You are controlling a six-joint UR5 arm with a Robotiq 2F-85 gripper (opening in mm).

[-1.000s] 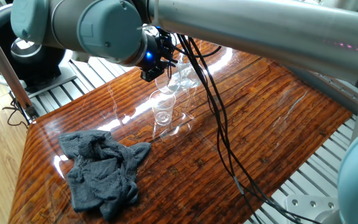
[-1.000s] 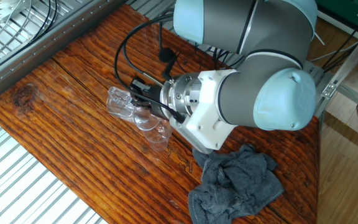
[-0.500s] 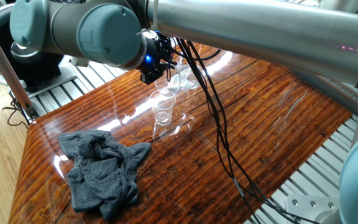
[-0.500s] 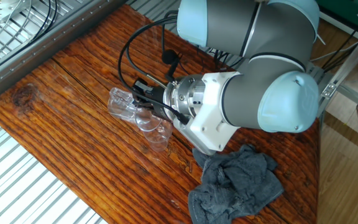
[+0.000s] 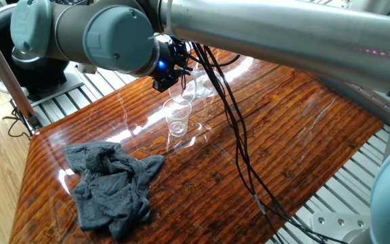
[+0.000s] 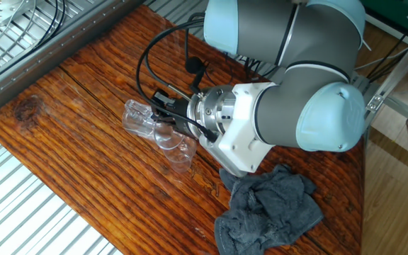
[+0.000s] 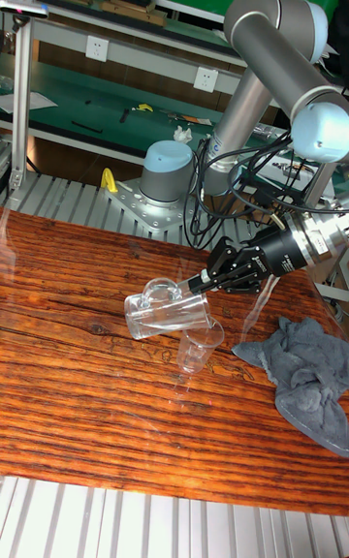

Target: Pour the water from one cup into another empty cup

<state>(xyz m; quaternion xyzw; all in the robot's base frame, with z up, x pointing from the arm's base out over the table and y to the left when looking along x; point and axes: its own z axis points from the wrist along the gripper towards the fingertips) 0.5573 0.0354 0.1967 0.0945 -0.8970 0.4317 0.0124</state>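
We've got the wooden table point(image 7: 78, 422) filling the scene, and over it the UR5 arm point(image 7: 281, 45) reaching down low across the boards. At the right lies a crumpled grey cloth point(image 7: 310, 374), close to the action. Now the gripper point(image 7: 208, 279) — its fingers are clamped on the larger cup point(image 7: 165, 311), which we see tipped almost onto its side, mouth angled down toward the smaller cup point(image 7: 199, 343). That little one stands upright on the table just beneath the tumbler's rim, beside the cloth's near edge. The water we can't make out for certain through all that clear plastic and glare.
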